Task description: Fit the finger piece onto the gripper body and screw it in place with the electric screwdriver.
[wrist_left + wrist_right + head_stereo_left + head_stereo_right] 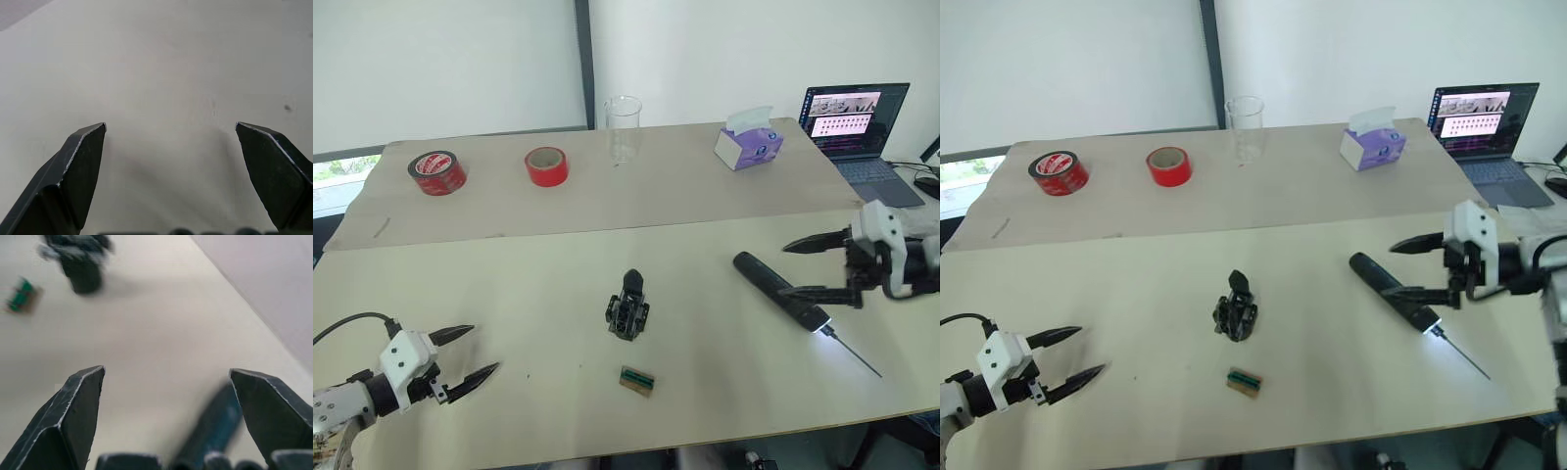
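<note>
Two end effectors sit at opposite edges of the frame, both with fingers spread and holding nothing. The left end effector point(468, 353) reaches in low from the lower left corner, its fingers pointing toward the frame's middle over bare bench point(538, 294), touching nothing. The right end effector point(1408, 268) comes in from the right edge at mid height, fingers pointing left and held above the electric screwdriver point(1393, 290); the lower finger is over the tool's barrel, not touching it. The screwdriver lies flat and slanted on the bench, rounded end toward the upper left, thin bit and lit white tip toward the lower right.

The gripper body point(628, 309) stands near the centre of the frame, well apart from both end effectors. The finger piece cannot be told apart from it. A small green-and-tan block point(637, 380) lies just below the gripper body.
</note>
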Controlling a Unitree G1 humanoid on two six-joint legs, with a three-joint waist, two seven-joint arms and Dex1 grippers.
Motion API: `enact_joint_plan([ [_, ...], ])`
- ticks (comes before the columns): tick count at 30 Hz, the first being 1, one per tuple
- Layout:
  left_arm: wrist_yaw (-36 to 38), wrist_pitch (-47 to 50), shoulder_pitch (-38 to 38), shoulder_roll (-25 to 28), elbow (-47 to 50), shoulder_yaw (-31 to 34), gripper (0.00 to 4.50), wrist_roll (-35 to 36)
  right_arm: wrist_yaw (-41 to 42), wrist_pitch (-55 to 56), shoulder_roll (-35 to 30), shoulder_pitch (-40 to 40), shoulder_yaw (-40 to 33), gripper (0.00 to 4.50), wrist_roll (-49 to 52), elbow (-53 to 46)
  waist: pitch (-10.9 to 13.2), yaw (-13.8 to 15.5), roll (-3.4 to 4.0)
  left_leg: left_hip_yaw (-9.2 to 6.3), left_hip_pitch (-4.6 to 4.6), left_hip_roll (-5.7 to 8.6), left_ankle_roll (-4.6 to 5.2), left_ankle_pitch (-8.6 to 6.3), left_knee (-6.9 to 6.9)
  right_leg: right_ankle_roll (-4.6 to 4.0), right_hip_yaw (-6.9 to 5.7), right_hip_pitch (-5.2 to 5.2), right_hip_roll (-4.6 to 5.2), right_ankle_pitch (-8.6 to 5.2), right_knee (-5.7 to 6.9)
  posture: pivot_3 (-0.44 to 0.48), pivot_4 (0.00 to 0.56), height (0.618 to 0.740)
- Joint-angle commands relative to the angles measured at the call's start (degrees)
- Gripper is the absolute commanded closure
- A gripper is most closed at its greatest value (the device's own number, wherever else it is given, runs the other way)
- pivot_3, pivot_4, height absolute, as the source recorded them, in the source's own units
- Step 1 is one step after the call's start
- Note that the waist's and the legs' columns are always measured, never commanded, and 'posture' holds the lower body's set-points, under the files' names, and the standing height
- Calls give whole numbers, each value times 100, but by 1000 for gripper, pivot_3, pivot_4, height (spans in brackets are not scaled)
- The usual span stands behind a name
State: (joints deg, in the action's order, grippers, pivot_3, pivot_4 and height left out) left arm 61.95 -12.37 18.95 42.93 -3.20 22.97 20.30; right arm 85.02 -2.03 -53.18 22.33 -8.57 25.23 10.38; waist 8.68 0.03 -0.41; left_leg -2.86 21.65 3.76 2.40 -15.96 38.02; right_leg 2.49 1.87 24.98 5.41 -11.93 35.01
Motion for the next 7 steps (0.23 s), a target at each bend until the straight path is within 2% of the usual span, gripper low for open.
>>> enact_joint_plan([
  [1, -39, -395, -17, -26, -171, 172, 0, -42, 44, 1032, 419, -409, -216, 14, 198, -637, 0, 20, 1, 0, 0, -1, -1, 0, 0, 0, 0, 1, -1, 0, 1, 0, 150, 740],
  [7, -113, -400, 26, -88, -38, 163, 0, 130, -156, 1581, 932, -883, -247, 14, 175, -910, 0, 52, 1, 3, -1, -5, -5, 0, 1, -4, -1, 3, -6, 3, 3, 0, 150, 740],
])
